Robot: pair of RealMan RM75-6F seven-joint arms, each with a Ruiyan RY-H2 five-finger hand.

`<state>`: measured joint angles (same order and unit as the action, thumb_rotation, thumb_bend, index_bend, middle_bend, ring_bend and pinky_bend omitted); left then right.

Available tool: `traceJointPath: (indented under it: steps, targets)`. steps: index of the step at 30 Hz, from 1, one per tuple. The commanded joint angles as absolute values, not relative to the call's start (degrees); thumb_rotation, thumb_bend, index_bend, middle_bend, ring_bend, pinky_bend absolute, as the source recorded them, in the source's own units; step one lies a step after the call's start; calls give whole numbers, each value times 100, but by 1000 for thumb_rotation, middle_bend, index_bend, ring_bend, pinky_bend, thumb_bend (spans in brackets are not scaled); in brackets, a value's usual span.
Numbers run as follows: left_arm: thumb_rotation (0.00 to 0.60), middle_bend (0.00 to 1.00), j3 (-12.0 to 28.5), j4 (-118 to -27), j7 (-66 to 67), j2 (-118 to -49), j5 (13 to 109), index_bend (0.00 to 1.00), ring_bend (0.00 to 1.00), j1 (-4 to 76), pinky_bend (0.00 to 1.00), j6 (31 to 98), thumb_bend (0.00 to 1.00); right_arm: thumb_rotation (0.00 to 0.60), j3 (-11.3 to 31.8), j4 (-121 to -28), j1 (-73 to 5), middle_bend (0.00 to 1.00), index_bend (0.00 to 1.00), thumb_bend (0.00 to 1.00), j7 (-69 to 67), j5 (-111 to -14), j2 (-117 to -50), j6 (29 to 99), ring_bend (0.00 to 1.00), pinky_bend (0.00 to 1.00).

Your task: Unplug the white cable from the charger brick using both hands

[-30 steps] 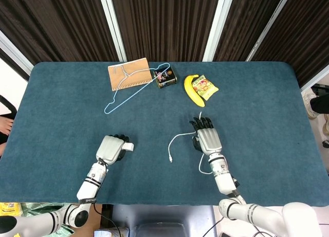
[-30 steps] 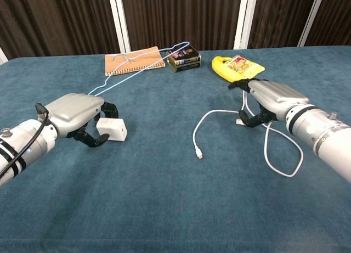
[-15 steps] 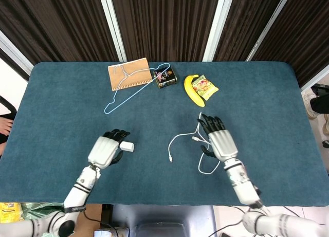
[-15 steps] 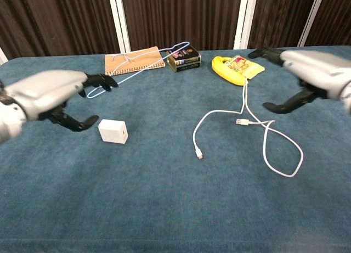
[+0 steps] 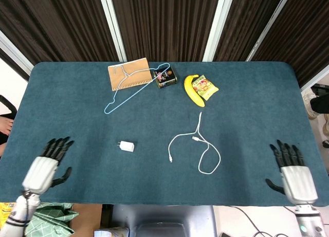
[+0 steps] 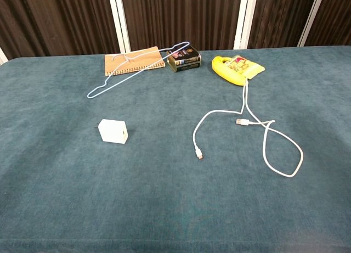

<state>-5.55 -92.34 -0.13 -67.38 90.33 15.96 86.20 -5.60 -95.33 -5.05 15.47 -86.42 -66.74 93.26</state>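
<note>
Small white cube-shaped charger brick [image 5: 126,146] lies on the blue-green carpeted bench [image 5: 257,103], left of centre, nothing plugged into it. Thin white cable [image 5: 198,144] lies apart from the brick, right of centre, in a loose loop; both connector ends free on the cloth, one pointing toward the near edge, the other just outside the loop. Far end of the cable runs up toward the yellow banana [image 5: 192,90] and the yellow snack packet [image 5: 206,86]. Left hand [image 5: 45,167] at the near left edge, fingers [image 5: 56,146] spread apart, holding nothing. Right hand [image 5: 292,172] at the near right edge, fingers spread likewise, empty. Both hands well apart from brick and cable; neither shows in the chest view. At the far side: tan spiral notebook [image 5: 128,73], light blue wire hanger [image 5: 134,88] lying partly over it, small dark tin [image 5: 166,77] beside.
</note>
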Motion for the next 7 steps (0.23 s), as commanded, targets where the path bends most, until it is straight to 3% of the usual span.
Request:
traceJointPath:
  steps: [1,7]
  targets:
    - [600,0,-689,-8305,-951,-6722,9079,0,0,1082,3,9055,460,600,-652,-9339,-219,0,0,238,1457,-8932,-6672,9577,0,0]
    - [600,0,-581,-8204,-1133,-6600,9051,0,0,1089,0,8888,452,600,-577,-9327,-163,0,0,237,1392,-9000,-6604,9500,0,0]
